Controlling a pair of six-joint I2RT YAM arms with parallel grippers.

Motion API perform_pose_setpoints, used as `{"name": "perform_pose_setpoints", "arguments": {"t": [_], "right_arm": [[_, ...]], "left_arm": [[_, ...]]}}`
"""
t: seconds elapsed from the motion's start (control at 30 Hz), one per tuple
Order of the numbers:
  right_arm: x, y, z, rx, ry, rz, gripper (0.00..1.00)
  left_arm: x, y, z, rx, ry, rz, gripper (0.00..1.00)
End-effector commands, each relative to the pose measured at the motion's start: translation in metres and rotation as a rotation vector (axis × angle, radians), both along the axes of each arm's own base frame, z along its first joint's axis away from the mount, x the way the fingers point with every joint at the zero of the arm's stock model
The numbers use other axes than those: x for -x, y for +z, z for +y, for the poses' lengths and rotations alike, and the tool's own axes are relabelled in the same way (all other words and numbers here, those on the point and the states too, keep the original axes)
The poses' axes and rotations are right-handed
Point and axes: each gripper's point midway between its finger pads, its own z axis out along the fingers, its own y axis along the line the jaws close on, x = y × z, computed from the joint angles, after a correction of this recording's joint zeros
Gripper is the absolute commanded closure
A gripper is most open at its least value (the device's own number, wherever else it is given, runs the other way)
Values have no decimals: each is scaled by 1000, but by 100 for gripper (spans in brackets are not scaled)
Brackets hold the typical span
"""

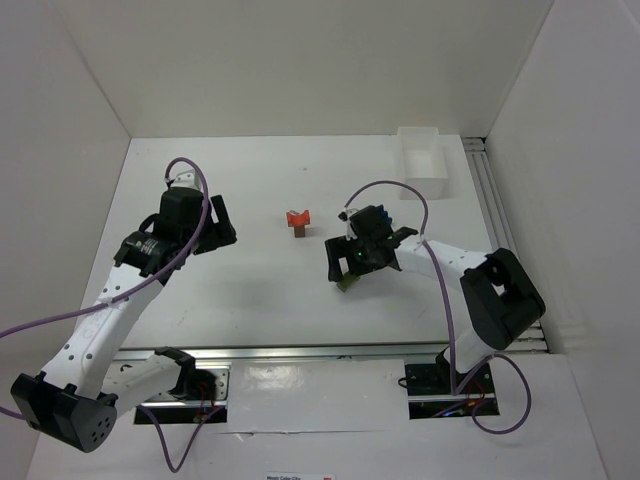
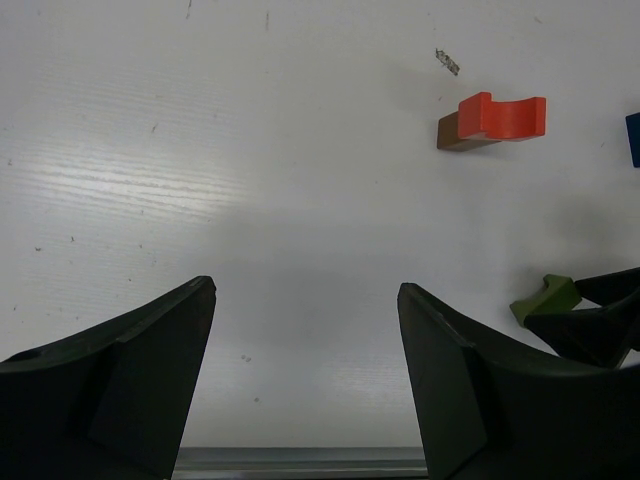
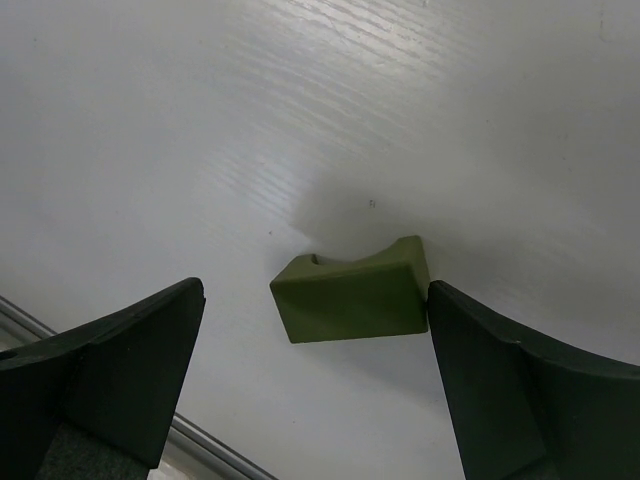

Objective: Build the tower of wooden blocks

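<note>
A red notched block (image 1: 297,216) sits on a brown block (image 1: 298,231) at the table's middle; both show in the left wrist view, red (image 2: 502,115) on brown (image 2: 455,133). A green notched block (image 3: 352,295) lies on the table between my right gripper's open fingers, touching the right finger (image 3: 500,370). It also shows in the top view (image 1: 346,283) and the left wrist view (image 2: 545,297). My right gripper (image 3: 315,292) is low over it (image 1: 349,272). A blue block (image 1: 381,213) lies partly hidden behind the right wrist. My left gripper (image 2: 305,290) is open and empty, left of the stack (image 1: 222,224).
A white rectangular bin (image 1: 425,160) stands at the back right. A metal rail (image 1: 330,352) runs along the table's near edge, also visible in the right wrist view (image 3: 210,445). White walls enclose the table on three sides.
</note>
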Motion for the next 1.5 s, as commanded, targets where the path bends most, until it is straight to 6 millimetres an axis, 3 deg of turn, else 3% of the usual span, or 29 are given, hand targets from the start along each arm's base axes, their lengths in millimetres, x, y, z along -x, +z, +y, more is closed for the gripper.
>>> {"name": "perform_pose_setpoints", "arguments": {"t": [0.0, 0.17, 0.37, 0.43, 0.7, 0.97, 1.0, 1.13, 1.3, 1.47], "right_arm": [[4, 5, 12, -24, 48, -33, 0], [11, 7, 18, 61, 61, -70, 0], [13, -7, 18, 211, 68, -109, 0], [14, -12, 11, 259, 58, -112, 4], [10, -8, 15, 278, 37, -137, 18], [8, -5, 17, 281, 26, -153, 21], [8, -5, 17, 281, 26, -153, 27], [9, -5, 19, 288, 23, -151, 30], [2, 6, 22, 283, -15, -161, 38], [-22, 55, 18, 306, -210, -170, 41]], "left_arm": [[-5, 17, 1, 7, -1, -58, 14], [-5, 17, 1, 7, -1, -58, 14], [-4, 14, -1, 10, -8, -47, 14], [-4, 14, -1, 10, -8, -47, 14], [-2, 12, 0, 10, -8, -47, 14], [-3, 10, 0, 7, -8, -38, 14], [-3, 10, 0, 7, -8, -38, 14], [-4, 10, 1, 2, -1, -40, 14], [-4, 10, 1, 2, -1, -40, 14], [-2, 15, 5, -5, 15, -61, 14]]}}
